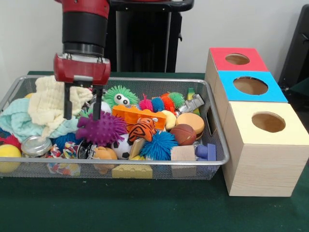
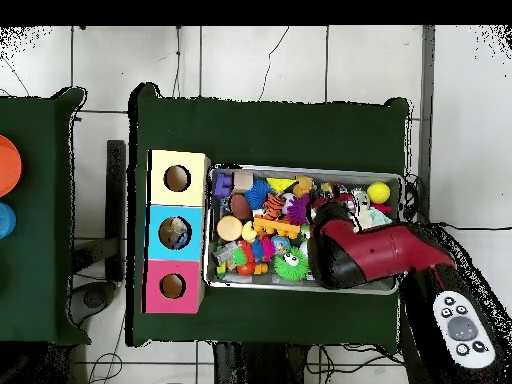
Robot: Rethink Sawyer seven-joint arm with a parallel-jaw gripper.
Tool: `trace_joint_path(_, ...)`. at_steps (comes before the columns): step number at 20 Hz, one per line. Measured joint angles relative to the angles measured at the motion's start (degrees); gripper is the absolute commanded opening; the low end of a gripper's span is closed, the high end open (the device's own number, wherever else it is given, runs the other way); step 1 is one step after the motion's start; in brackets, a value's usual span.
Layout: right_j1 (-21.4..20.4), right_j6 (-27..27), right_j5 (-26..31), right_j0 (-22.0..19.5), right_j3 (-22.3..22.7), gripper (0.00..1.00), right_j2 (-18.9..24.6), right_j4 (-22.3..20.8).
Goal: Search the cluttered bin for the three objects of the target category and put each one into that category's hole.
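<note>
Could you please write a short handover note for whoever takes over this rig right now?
Gripper: open, empty, fingers pointing down into the left part of the wire mesh bin, just above the purple spiky rubber ball and beside the cream knitted cloth.
Bin: still crowded with toys, among them a blue spiky ball, a green spiky ball with eyes and an orange toy brick.
Boxes: the yellow-topped wooden box, blue-topped box and red-topped box stand in a row beside the bin.
Done: nothing held; the overhead view shows something inside the blue box's hole, unclear what.
Left: pick and drop the target objects.
</note>
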Motion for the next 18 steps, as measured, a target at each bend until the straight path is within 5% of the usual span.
trace_joint_path(10, 5.26, 0.0, -2.69, 1.56, -0.04, 1.0, -4.8, 1.89)
trace_joint_path(18, 7.35, 0.0, -2.7, 1.56, -0.05, 1.0, -7.55, 8.55)
